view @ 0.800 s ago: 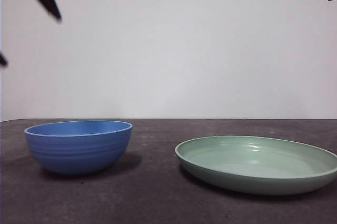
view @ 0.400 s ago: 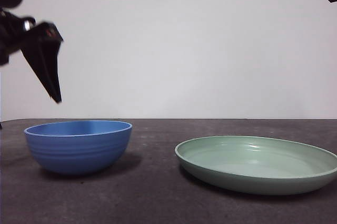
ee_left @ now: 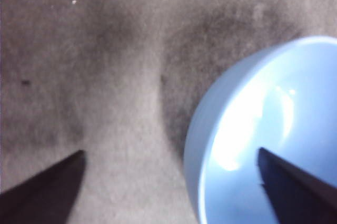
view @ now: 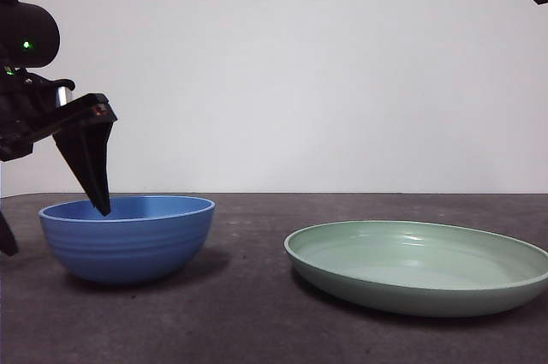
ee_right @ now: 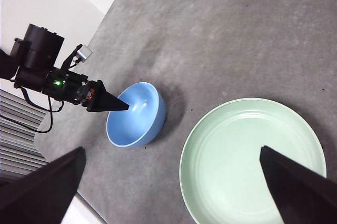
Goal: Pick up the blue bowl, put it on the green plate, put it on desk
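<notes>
**Left claw straddling the bowl rim, grasp not yet made**

Left claw (view: 53, 227): jaws spread wide, holding nothing. In the front view one jaw tip dips just inside the rim of the blue bowl (view: 128, 240); the other shows only as a dark sliver outside the bowl's wall, at the picture's left edge. Left wrist view agrees: one jaw over the pale inside of the bowl, the other over bare desk (view: 257, 321), with the rim between them.

Blue bowl: upright on the desk's left side, well apart from the green plate (view: 419, 265), which lies toward the right side and has nothing in it.

Judgement on the step: pinch the wall, inner jaw inside, outer jaw outside. Go a little lower so the pads get wall and not only lip. Close squarely; a matte ridged wall should hold, but a one-sided rim grip may let the bowl tilt on lifting. Lift clear before moving toward the plate.

Right claw (ee_right: 168, 195): waiting high above, jaws wide apart, nothing held.
</notes>
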You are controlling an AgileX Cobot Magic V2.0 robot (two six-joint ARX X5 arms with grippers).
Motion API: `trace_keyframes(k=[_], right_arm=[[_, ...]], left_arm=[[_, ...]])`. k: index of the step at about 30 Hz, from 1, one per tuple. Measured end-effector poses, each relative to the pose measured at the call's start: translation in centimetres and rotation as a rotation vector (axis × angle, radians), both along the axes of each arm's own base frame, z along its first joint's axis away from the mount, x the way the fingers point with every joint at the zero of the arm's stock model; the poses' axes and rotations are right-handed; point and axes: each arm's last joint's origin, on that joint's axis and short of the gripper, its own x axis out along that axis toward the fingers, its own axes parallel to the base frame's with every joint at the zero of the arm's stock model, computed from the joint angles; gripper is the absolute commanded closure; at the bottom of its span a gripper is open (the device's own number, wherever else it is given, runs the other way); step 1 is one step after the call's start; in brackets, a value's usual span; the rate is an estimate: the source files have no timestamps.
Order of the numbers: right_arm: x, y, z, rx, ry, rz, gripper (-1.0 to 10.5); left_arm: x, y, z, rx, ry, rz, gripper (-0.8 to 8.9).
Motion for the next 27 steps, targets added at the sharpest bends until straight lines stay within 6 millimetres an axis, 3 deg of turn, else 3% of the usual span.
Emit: trace_keyframes(k=[9,21,24,27], right_arm=[[0.0,0.0,0.0,0.0,0.0,0.0,3.1],[-0.3,0.0,0.4,-0.003,0.007,-0.003,3.1],[-0.8,-0.1,1.6,-0.046,-0.011,-0.04,3.1],[-1.6,-0.3,2.8,-0.128,-0.012,-0.093,3.1]], left_arm=[[0.3,-0.1,0.1,-0.005,-0.03,-0.001,7.63],[0.2,-1.5,0.1,0.067,-0.057,-0.038,8.07],[0.4,-2.0,0.9,0.093,-0.071,-0.046,8.06],[1.0,-3.5,2.9,0.098,-0.115,-0.073,8.06]])
